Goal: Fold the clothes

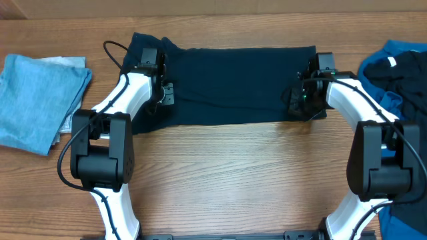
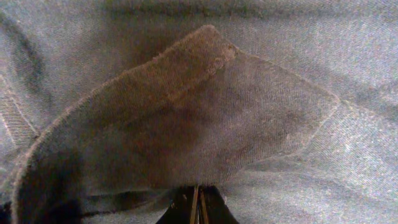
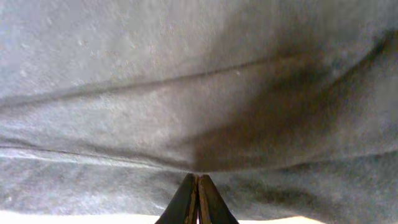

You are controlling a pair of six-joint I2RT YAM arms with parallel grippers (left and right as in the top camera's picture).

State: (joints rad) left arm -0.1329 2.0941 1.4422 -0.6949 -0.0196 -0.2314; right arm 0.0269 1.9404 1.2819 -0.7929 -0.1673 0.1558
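At the far left a folded light blue cloth (image 1: 30, 100) lies flat, with a pale grey piece (image 1: 69, 63) showing from under its right edge. Both are well apart from the work.

Next comes the left gripper (image 1: 165, 93), on the left end of the dark navy shirt (image 1: 233, 83). In the left wrist view its fingers (image 2: 198, 208) are pressed together on a raised flap of the shirt (image 2: 186, 124), whose stitched hem runs along the flap's upper edge. A black cable (image 1: 113, 52) loops just behind this arm.

The shirt lies spread as a long band across the far middle of the table (image 1: 240, 180), which is light wood with a plain grain.

The right gripper (image 1: 298, 100) sits on the shirt's right end. Its fingers (image 3: 198, 199) are together, pinching a fold of the fabric (image 3: 186, 93).

At the far right a loose pile of clothes (image 1: 400, 73), royal blue and black, lies beside the right arm. A small white patch (image 1: 391, 62) on the black piece is too small to read.
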